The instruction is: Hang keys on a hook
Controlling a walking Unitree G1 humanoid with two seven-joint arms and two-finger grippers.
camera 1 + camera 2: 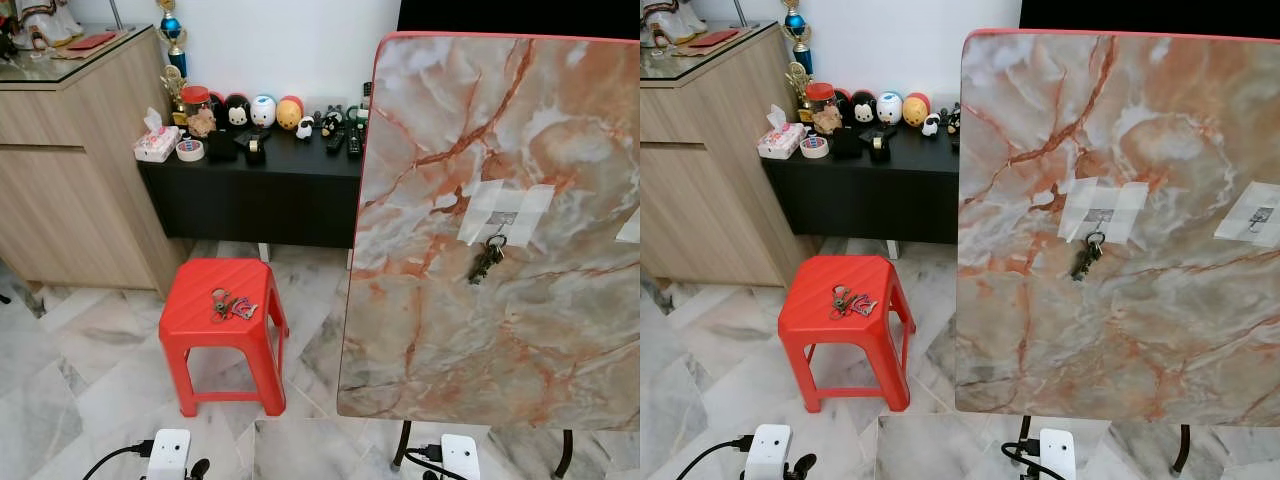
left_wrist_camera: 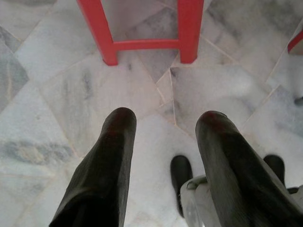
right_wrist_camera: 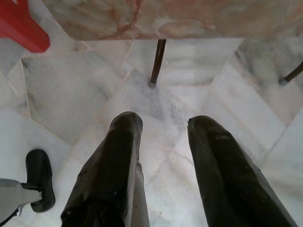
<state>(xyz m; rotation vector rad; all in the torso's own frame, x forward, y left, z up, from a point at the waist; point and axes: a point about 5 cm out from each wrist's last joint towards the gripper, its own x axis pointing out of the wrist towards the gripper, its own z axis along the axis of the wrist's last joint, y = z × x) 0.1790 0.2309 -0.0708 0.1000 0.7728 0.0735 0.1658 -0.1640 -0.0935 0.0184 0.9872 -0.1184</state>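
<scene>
One dark key bunch (image 1: 487,259) already hangs on the taped hook (image 1: 500,222) at 2 o'clock; the coloured key bunch (image 1: 231,305) waits on the red plastic stool (image 1: 195,300) at 10 o'clock. Left gripper (image 2: 165,127) and right gripper (image 3: 158,130) hang low, fingers apart, empty.

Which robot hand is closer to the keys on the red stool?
Left. The left gripper hangs open over the floor just before the red stool holding the keys. The right gripper hangs open farther off, below the marble board.

Before us a red stool (image 1: 222,300) with loose keys (image 1: 230,305) on its seat, a marble board (image 1: 500,320) to our right — dark keys (image 1: 487,257) hanging from its taped hook (image 1: 503,222), black sideboard (image 1: 250,185) behind.
</scene>
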